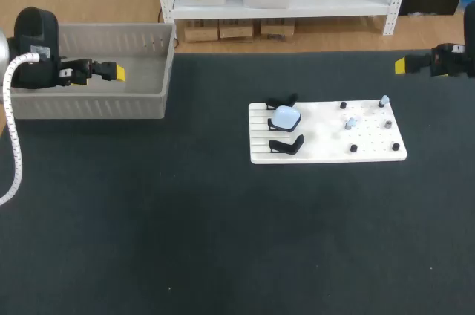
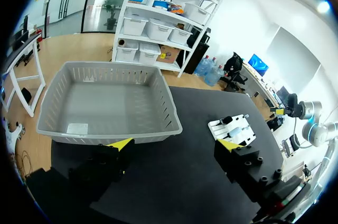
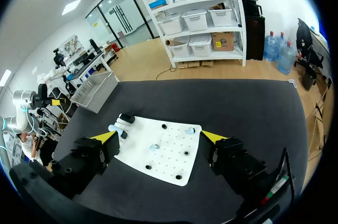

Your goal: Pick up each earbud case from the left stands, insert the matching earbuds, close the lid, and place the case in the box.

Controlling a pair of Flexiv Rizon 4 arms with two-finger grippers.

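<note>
A pale blue earbud case [image 1: 286,117] rests on the middle stand at the left end of a white board [image 1: 326,150], between two bare black stands [image 1: 286,144]. Small pale earbuds [image 1: 350,122] sit on pegs toward the board's right. My left gripper [image 1: 115,72] hangs open over the grey box [image 1: 89,105] at the far left, holding nothing. My right gripper [image 1: 401,66] is open and bare, off beyond the board's far right corner. In the right wrist view the board [image 3: 169,166] lies ahead of the open gripper [image 3: 158,137], with the case [image 3: 114,127] at its far end.
In the left wrist view the box [image 2: 158,97] lies just ahead of the open gripper [image 2: 174,145], and nothing shows inside it. The board [image 2: 238,135] is beyond the right finger. Several black pegs [image 1: 395,147] dot the board. Dark table spreads wide in front.
</note>
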